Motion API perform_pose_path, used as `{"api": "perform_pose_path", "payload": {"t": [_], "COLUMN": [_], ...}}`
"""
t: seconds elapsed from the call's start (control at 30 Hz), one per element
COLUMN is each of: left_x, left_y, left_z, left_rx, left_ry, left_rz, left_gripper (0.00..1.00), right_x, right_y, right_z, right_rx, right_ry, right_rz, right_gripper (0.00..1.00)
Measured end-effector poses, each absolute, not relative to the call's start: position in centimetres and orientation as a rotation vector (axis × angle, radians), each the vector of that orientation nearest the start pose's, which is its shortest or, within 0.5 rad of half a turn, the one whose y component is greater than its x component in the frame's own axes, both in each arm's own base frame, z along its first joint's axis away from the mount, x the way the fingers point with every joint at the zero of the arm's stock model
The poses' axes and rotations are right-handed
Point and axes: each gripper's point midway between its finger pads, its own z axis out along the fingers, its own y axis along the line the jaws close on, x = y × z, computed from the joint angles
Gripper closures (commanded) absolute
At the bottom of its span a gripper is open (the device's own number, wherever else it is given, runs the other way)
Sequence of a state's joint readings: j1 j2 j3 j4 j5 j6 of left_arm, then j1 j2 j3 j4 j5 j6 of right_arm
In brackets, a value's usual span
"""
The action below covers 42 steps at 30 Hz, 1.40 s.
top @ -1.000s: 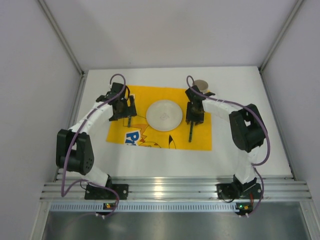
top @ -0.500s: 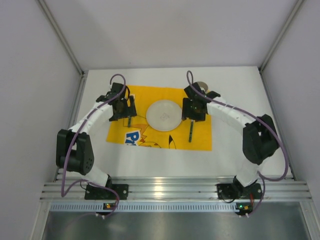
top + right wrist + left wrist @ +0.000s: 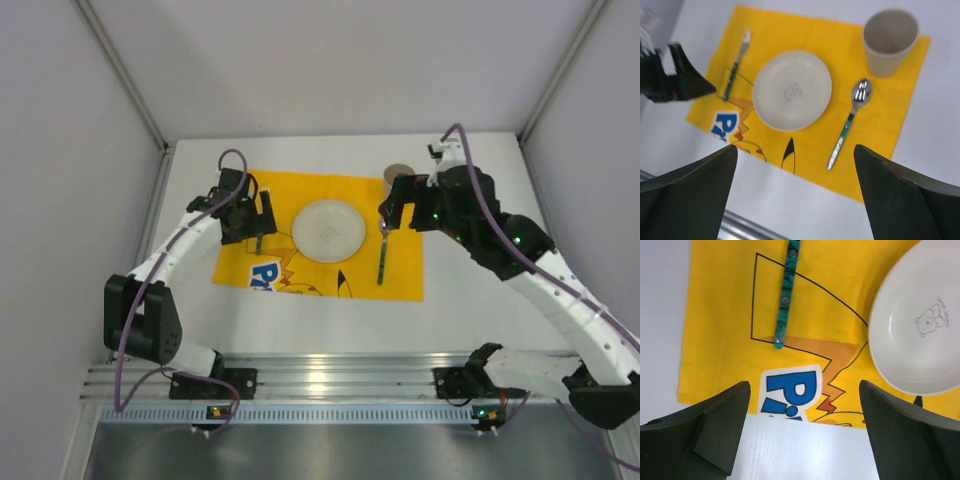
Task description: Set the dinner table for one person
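1. Top external: the dinner table [image 3: 480,300] was a white matte rectangular top. It bore a yellow printed placemat [image 3: 400,280] with a white plate [image 3: 327,231], a spoon [image 3: 382,255] and a beige cup [image 3: 399,176]. The left gripper [image 3: 258,215] hung low over the mat's left part. The right gripper [image 3: 393,205] stood raised over the spoon's bowl end, near the cup.
2. Left wrist: the jaws were spread wide and held nothing. A green-handled fork [image 3: 786,290] lay on the mat beyond the fingers. Bare tabletop lay beneath them.
3. Right wrist: the jaws were spread wide, empty and touching nothing. The table lay well below, showing around the mat.
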State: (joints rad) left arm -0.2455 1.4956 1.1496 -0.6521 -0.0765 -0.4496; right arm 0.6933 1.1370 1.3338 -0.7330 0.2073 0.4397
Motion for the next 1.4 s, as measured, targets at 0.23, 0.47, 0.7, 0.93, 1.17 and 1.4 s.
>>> {"api": "perform_pose_path", "payload": {"t": [0.23,0.47,0.7,0.93,1.17,1.4], "left_x": [32.1,29.4,25.4,23.0,22.6,23.8], "left_y": [-14.8,-20.1,-12.7,-7.4,-5.9,-5.4], "left_z": [14.2,19.6,27.3,31.3,29.6,28.8], "left_rx": [-0.092,0.071,-0.116,-0.240,-0.243,-0.213], "left_ry": [2.550,2.431,2.108,1.932,1.942,1.933], "left_rz": [-0.208,-0.215,-0.226,-0.158,-0.071,0.044], "left_gripper": [0.04,0.06,0.05,0.05,0.03,0.02], "right_x": [22.2,13.9,9.9,9.2,9.1,9.3], "right_y": [14.4,11.3,9.6,9.7,9.8,9.9], "right_z": [36.2,28.1,26.4,24.3,24.2,24.0], "right_rx": [-0.012,0.064,0.110,0.065,0.038,0.023], "right_ry": [1.814,1.867,1.870,1.998,2.014,2.010], "right_rz": [0.569,0.810,0.932,0.880,0.870,0.860], "right_gripper": [0.00,0.00,0.00,0.00,0.00,0.00]}}
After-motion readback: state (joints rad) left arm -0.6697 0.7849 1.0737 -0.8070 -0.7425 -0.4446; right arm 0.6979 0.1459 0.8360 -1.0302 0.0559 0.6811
